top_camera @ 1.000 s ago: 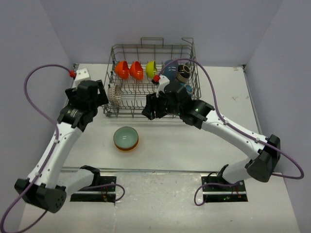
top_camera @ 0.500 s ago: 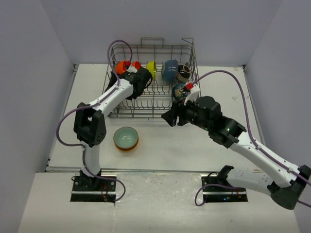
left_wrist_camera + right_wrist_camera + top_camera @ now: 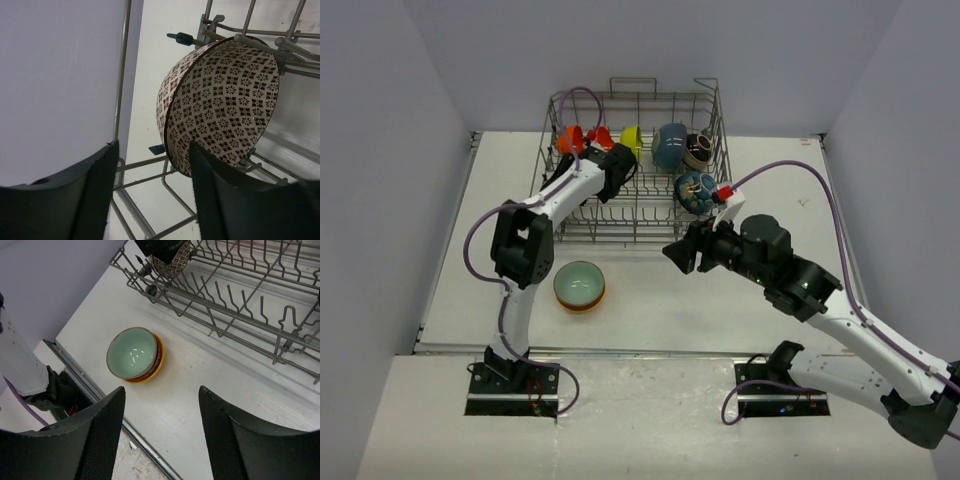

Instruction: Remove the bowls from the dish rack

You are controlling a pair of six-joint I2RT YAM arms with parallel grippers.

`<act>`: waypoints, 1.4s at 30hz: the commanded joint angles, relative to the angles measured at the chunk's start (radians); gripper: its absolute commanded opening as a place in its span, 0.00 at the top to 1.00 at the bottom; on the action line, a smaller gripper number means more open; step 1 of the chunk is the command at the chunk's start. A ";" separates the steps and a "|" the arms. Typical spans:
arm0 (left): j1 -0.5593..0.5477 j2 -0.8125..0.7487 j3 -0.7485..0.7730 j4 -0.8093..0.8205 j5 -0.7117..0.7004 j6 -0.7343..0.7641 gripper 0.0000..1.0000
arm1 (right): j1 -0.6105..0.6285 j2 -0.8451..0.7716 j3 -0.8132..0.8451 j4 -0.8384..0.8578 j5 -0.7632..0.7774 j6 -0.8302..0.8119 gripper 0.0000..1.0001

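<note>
The grey wire dish rack stands at the back of the table. On its far side are orange, red, yellow-green, blue and black-and-cream bowls, with a dark teal patterned bowl nearer. My left arm reaches into the rack's left end. My left gripper is open astride the rim of a cream, brown-patterned bowl standing on edge. One finger is inside it and the other stands clear. My right gripper hangs open and empty over the table before the rack.
A mint bowl tops a stack of red and yellow bowls on the table in front of the rack's left end. Pale grey walls close in on three sides. A metal strip runs along the table's near edge.
My left arm swung from outside the rack into its left end, and its jaws narrowed around the patterned bowl's rim. My right arm moved to the right along the rack's front.
</note>
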 commanded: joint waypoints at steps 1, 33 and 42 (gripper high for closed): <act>0.026 0.022 0.035 0.002 -0.054 0.014 0.46 | -0.002 -0.030 -0.001 0.034 -0.026 -0.024 0.38; -0.003 0.057 0.046 0.058 -0.262 0.116 1.00 | -0.002 -0.021 -0.020 0.080 -0.103 -0.047 0.38; -0.030 0.000 -0.014 0.295 -0.379 0.403 1.00 | -0.002 -0.035 -0.026 0.085 -0.104 -0.051 0.38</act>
